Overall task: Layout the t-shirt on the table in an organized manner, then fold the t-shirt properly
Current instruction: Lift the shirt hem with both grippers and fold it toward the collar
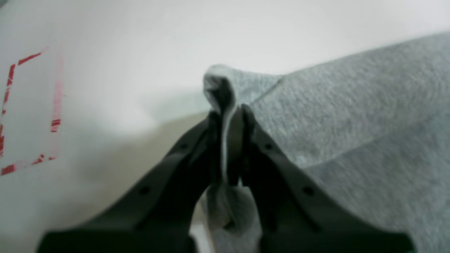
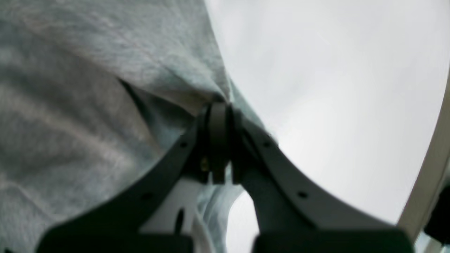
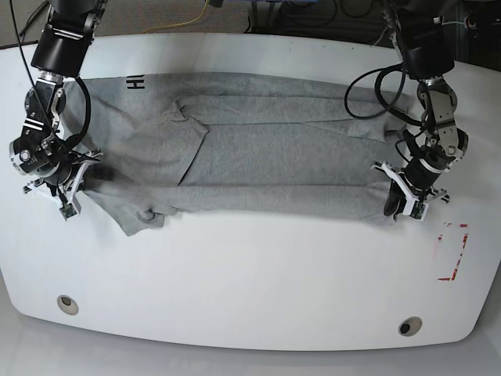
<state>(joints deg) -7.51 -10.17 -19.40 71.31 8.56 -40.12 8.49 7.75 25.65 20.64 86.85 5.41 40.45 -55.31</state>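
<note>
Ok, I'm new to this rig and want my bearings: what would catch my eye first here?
The grey t-shirt stretched wide across the white table, its long edges folded inward. At each end a gripper is shut on the near edge: the left gripper on the base view's right, the right gripper on its left. A red outline marks the table beside the left gripper.

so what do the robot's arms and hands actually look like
Both arms are black with silvery metal joint sections and loose black cables. The left hand and right hand have white brackets in the base view, and wrist views show dark tapered fingers with small round holes.
</note>
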